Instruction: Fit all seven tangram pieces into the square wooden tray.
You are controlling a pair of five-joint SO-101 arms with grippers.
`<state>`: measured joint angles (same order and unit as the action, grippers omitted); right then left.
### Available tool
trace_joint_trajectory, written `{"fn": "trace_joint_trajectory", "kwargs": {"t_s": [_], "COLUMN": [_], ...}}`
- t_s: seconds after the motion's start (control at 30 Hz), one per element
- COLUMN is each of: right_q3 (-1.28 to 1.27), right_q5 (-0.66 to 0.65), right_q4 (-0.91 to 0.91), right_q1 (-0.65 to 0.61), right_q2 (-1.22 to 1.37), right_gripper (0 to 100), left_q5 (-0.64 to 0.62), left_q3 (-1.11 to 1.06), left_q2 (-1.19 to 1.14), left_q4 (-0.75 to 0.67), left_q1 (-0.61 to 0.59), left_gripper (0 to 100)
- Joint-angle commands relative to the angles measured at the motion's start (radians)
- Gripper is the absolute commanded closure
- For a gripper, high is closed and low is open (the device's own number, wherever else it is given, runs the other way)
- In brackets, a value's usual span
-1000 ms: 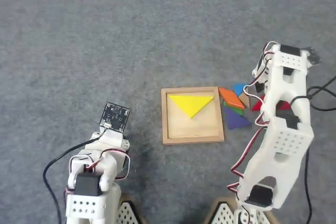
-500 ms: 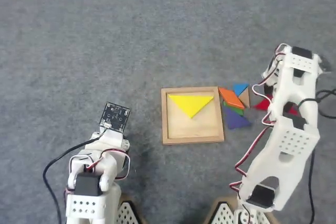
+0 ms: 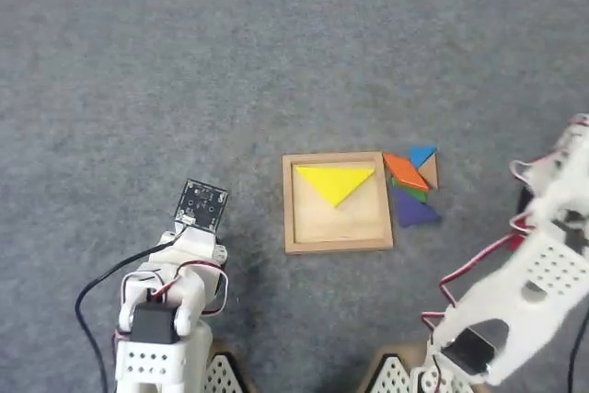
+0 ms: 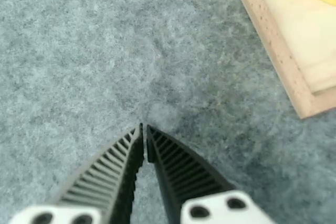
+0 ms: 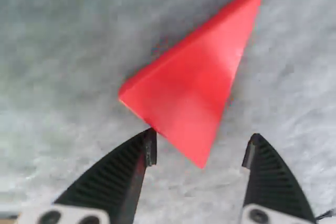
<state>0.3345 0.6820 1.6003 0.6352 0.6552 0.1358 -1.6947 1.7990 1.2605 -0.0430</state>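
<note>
Grey carpet (image 3: 184,71); right jaws spread near red triangle (image 5: 194,93); left jaws pressed together near tray (image 4: 275,51).

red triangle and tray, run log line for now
tray: yellow triangle inside | right gripper: fingers open at red triangle | left gripper: fingers shut, empty

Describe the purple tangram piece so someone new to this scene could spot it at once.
Find the square wooden tray in the middle of the grey carpet; a cluster of loose pieces lies beside it, on the side toward the right arm. The purple triangle is the cluster's lowest piece in the high view, next to the green piece, and the only purple one.
</note>
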Motion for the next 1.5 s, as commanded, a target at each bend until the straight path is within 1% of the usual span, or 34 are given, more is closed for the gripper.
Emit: {"fn": "trace_joint_trajectory", "kwargs": {"t_s": [0.0, 0.07, 0.17, 0.3, 0.4, 0.5, 0.8, 0.93, 1.07, 1.23, 1.3, 1.47], "right_q3": [0.068, 0.074, 0.106, 0.150, 0.147, 0.147, 0.153, 0.153, 0.153, 0.153, 0.152, 0.149], "right_q5": [-0.097, -0.147, -0.155, -0.146, -0.089, -0.075, -0.071, -0.023, -0.018, -0.023, -0.025, -0.038], "right_q4": [0.028, 0.051, 0.068, 0.022, -0.048, -0.074, -0.113, -0.143, -0.150, -0.165, -0.171, -0.166], "right_q1": [0.047, 0.048, 0.058, 0.090, 0.101, 0.102, 0.031, 0.005, -0.025, -0.031, -0.028, -0.031], "right_q2": [-0.030, -0.030, -0.030, -0.027, -0.018, -0.001, 0.084, 0.093, 0.093, 0.094, 0.094, 0.094], "right_gripper": [72.2, 70.1, 68.3, 68.3, 68.2, 68.4, 68.2, 68.2, 68.2, 68.5, 69.7, 78.9], "left_q5": [-0.008, -0.008, -0.008, -0.008, -0.008, -0.008, -0.008, -0.008, -0.008, -0.008, -0.008, -0.008], "left_q3": [0.012, 0.012, 0.012, 0.012, 0.012, 0.012, 0.012, 0.012, 0.012, 0.012, 0.012, 0.012], "left_q2": [0.025, 0.025, 0.025, 0.025, 0.025, 0.025, 0.025, 0.025, 0.025, 0.025, 0.025, 0.025], "left_q4": [0.005, 0.005, 0.005, 0.005, 0.005, 0.005, 0.005, 0.005, 0.005, 0.005, 0.005, 0.005], "left_q1": [-0.005, -0.005, -0.005, -0.005, -0.005, -0.005, -0.005, -0.005, -0.005, -0.005, -0.005, -0.005], "left_gripper": [99, 99, 99, 99, 99, 99, 99, 99, 99, 99, 99, 99]}}
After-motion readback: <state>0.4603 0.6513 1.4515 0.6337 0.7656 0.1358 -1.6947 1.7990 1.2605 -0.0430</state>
